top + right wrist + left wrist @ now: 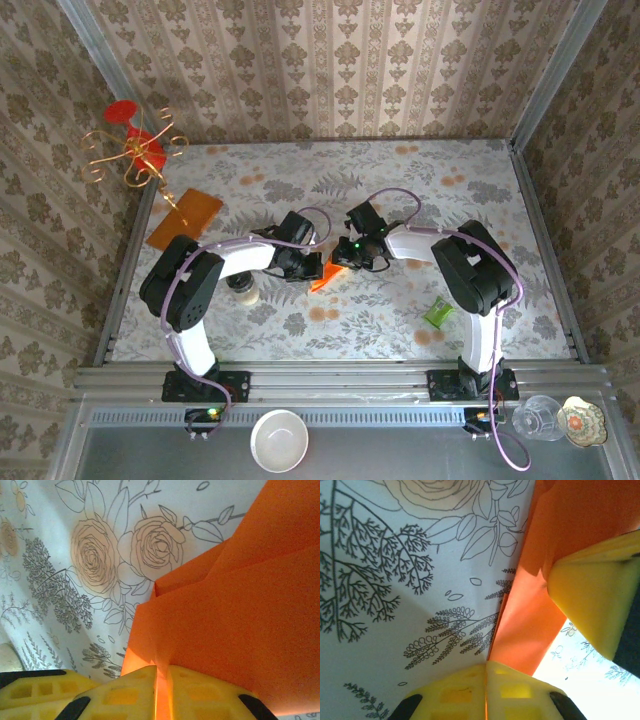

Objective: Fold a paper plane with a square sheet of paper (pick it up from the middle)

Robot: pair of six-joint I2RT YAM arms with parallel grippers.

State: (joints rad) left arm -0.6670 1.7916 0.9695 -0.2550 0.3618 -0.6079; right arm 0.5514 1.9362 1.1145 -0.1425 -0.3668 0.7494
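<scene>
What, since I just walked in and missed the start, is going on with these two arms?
Both arms reach to the middle of the table and share one piece of red-orange paper. The left pincer is shut on its edge, the right pincer on a folded part. The paper already shows creased layers but no finished plane shape yet.

Bright red-orange paper (240, 605), yellow finger pads (135, 690), tablecloth (395, 630) — white, line-drawn roses and ferns, beige damask walls (330, 60).

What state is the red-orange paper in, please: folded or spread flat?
Folded: the paper shows stacked layers with stepped crease edges in the right wrist view.
</scene>
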